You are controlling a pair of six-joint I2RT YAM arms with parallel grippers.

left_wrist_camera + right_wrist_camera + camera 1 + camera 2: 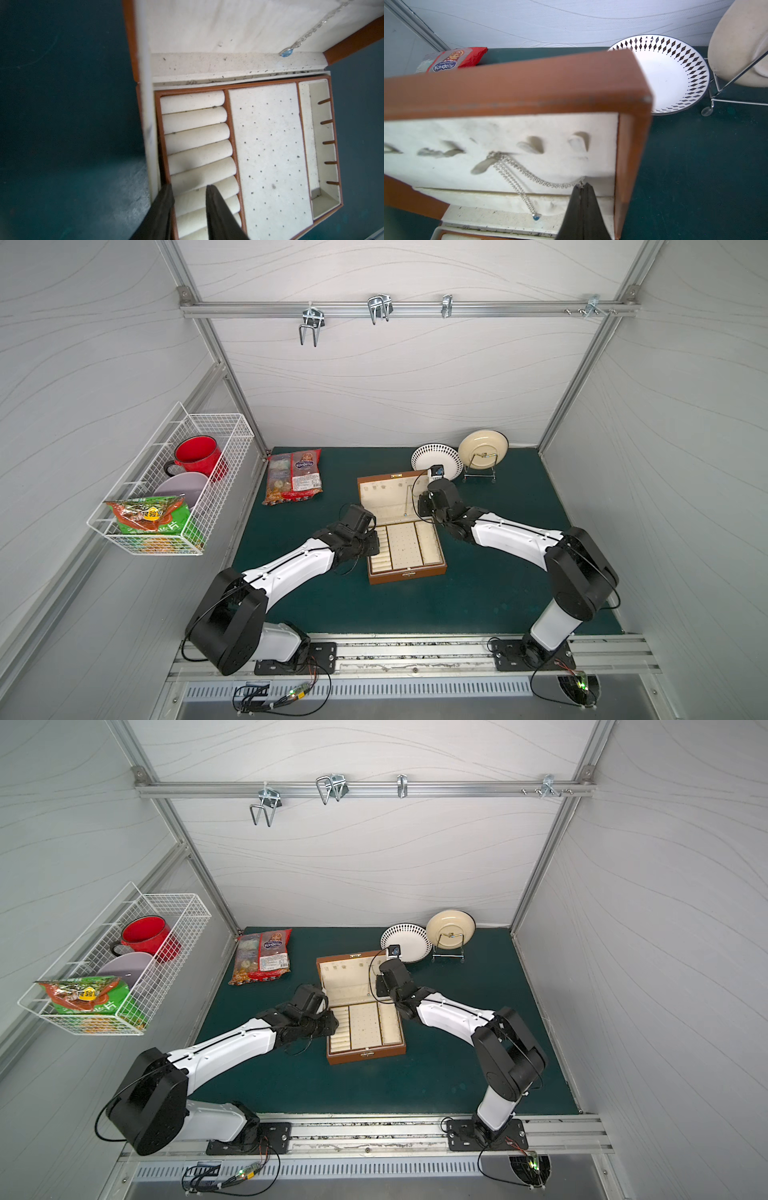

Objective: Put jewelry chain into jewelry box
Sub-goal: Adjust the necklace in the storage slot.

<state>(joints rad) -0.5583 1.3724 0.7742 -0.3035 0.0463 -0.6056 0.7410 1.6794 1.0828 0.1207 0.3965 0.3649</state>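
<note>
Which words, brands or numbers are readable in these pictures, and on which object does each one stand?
"Конфеты": on the red candy bag.
Print on the white sticker of that bag: too small to read.
Characters on the yellow label of the green snack bag in the wire basket: too blurred.
On the jewelry box: no text seen.

Surface: dark green mat [478,593] covering the table, bare along the near and right parts.
Centre: jewelry box [409,573], brown, open, lid standing up at its far side, front wall facing near.
Far left: candy bag [294,477], red and clear, lying flat near the left wall, well apart from the box.
Far right: white plate [419,454] with a dark diamond rim, just behind the box's far right corner.
Far right, further: wire stand [480,477] just beside that plate, a cream plate [483,444] upright in it.
</note>
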